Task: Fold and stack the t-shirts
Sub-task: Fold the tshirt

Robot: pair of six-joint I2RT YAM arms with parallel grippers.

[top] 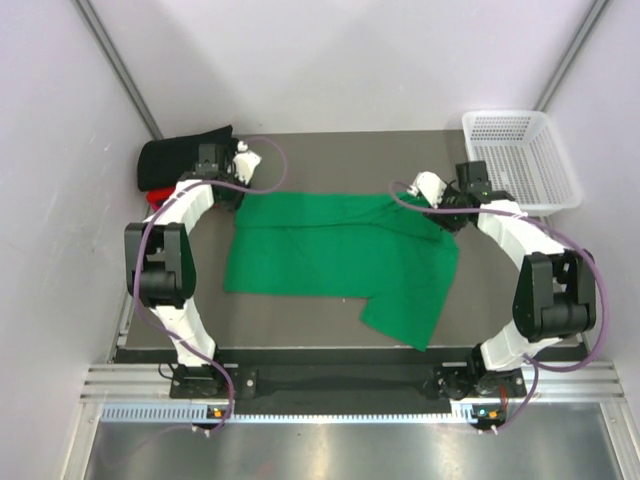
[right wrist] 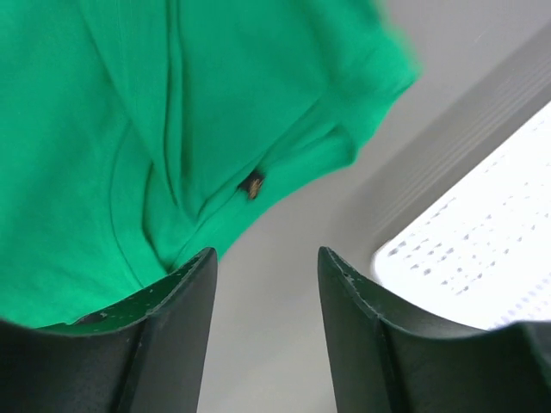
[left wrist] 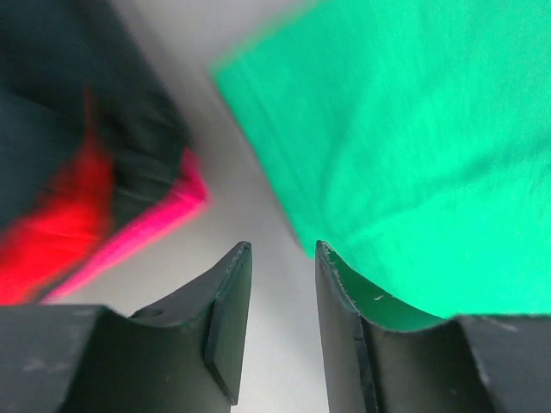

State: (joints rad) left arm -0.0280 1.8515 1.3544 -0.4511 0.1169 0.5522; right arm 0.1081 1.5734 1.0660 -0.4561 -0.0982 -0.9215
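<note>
Now the green t-shirt (top: 330, 255) stretches left-right; left fingers (left wrist: 225, 331), right fingers (right wrist: 176, 331) parted, empty.

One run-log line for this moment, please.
left hand: open, empty | right hand: open, empty | green t-shirt: flat mid-table, ungripped | black t-shirt: far-left corner, with red t-shirt

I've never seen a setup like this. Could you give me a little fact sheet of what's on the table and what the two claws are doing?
Green t-shirt: spread across the middle of the table, not neatly folded
Black t-shirt: folded at the far left corner
Red t-shirt: peeking out beneath the black one
White mesh basket: far right corner
Left gripper: open, holding nothing, by the green shirt's far left edge
Right gripper: open, holding nothing, by its far right edge
</note>
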